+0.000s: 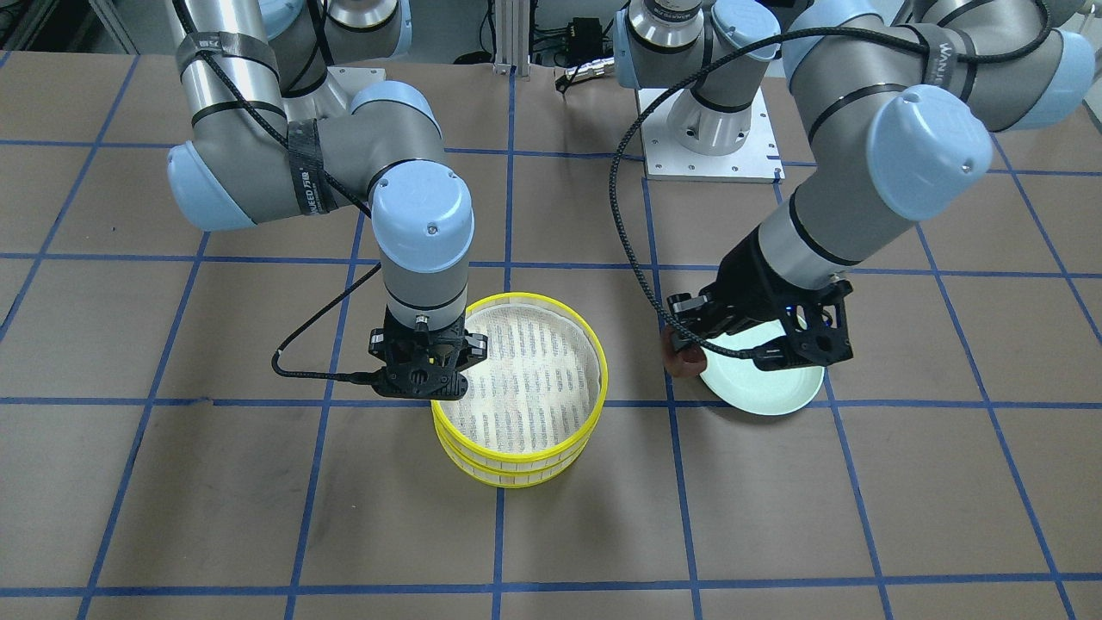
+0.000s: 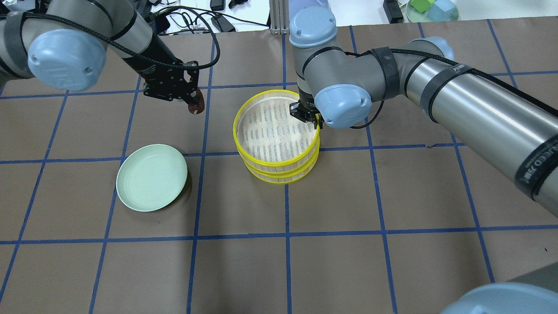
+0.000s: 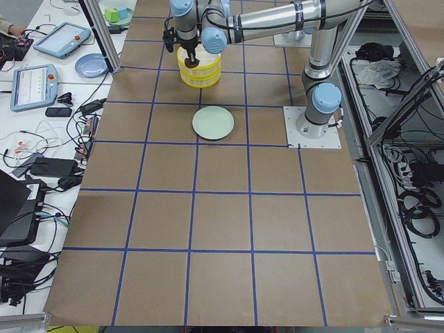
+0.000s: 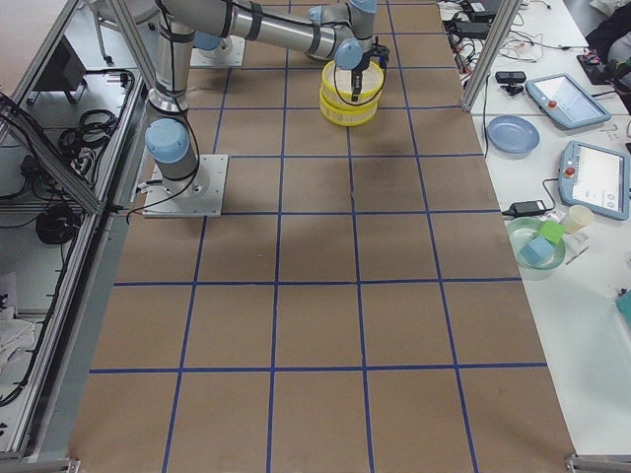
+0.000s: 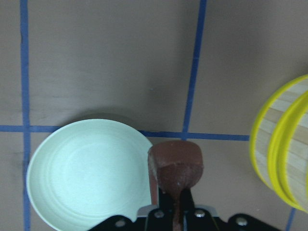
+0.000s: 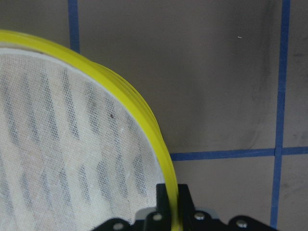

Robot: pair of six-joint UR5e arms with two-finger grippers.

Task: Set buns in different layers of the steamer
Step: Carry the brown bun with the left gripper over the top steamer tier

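Observation:
Two yellow-rimmed steamer trays are stacked at the table's middle, the top tray (image 2: pixel 275 126) on the lower tray (image 2: pixel 279 176). The top tray's mesh base is bare. My right gripper (image 2: pixel 311 119) is shut on the top tray's yellow rim (image 6: pixel 163 159), also seen in the front view (image 1: pixel 428 381). My left gripper (image 2: pixel 194 103) is shut on the dark reddish-brown bun (image 5: pixel 175 166) and holds it in the air between the plate and the steamer; the bun also shows in the front view (image 1: pixel 680 359). The cream-white bun is hidden.
The pale mint-green plate (image 2: pixel 151 176) lies empty on the robot's left of the steamer, below the left gripper (image 5: pixel 175 192). The left arm's metal base plate (image 1: pixel 710 142) is at the robot's edge. A side bench with tablets and bowls (image 4: pixel 513 133) runs along the table.

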